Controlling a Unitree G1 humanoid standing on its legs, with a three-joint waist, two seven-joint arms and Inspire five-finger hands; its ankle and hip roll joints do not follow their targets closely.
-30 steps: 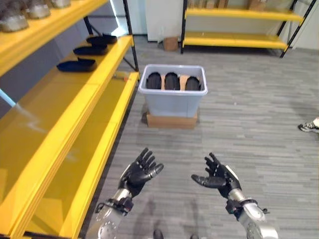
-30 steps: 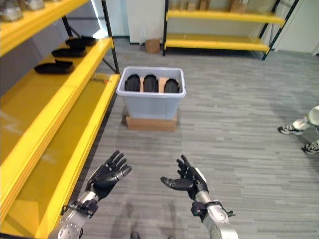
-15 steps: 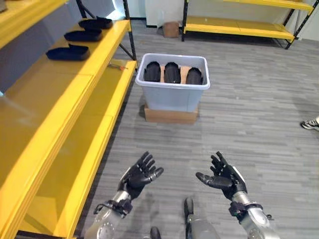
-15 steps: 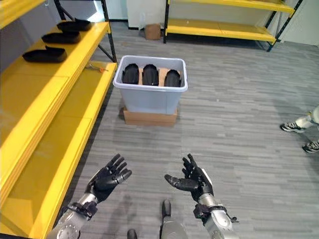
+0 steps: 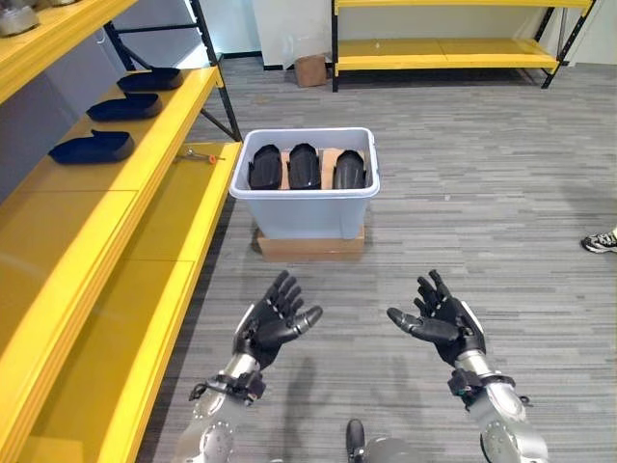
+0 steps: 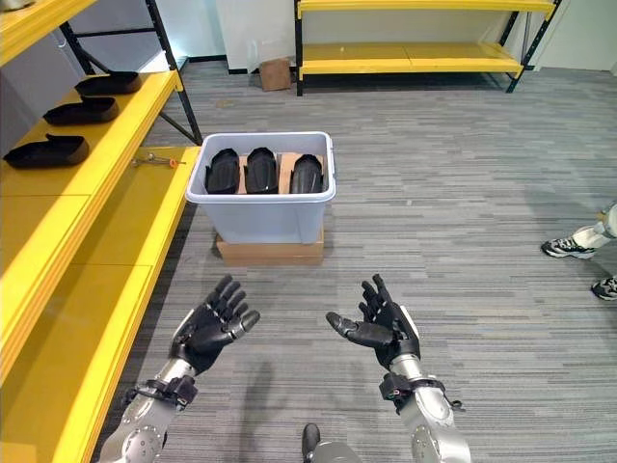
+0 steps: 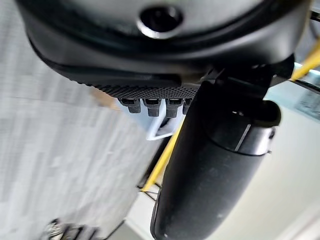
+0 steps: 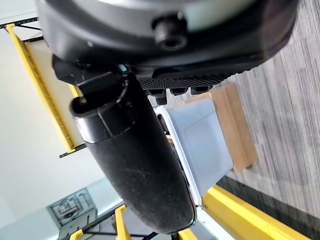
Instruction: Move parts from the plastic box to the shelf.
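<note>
A pale grey plastic box (image 5: 307, 210) stands on a flat cardboard box (image 5: 310, 246) on the floor ahead. Three black parts (image 5: 305, 166) stand side by side inside it. Three more black parts (image 5: 92, 148) lie on the yellow shelf (image 5: 145, 169) at the left. My left hand (image 5: 272, 323) and right hand (image 5: 441, 321) hover open and empty, palms facing each other, well short of the box. The box's wall (image 8: 202, 137) shows past my right hand's thumb in the right wrist view.
The yellow shelf runs along the whole left side, with a lower level (image 5: 106, 338) near my left arm. A small tool (image 5: 200, 154) lies on that lower level. Another yellow rack (image 5: 443, 53) and a small cardboard box (image 5: 310, 69) stand at the back. A person's shoe (image 5: 600, 241) shows at the right edge.
The view has swung so the box and shelf sit further left and lower. Both hands have risen a little and stay open and empty.
</note>
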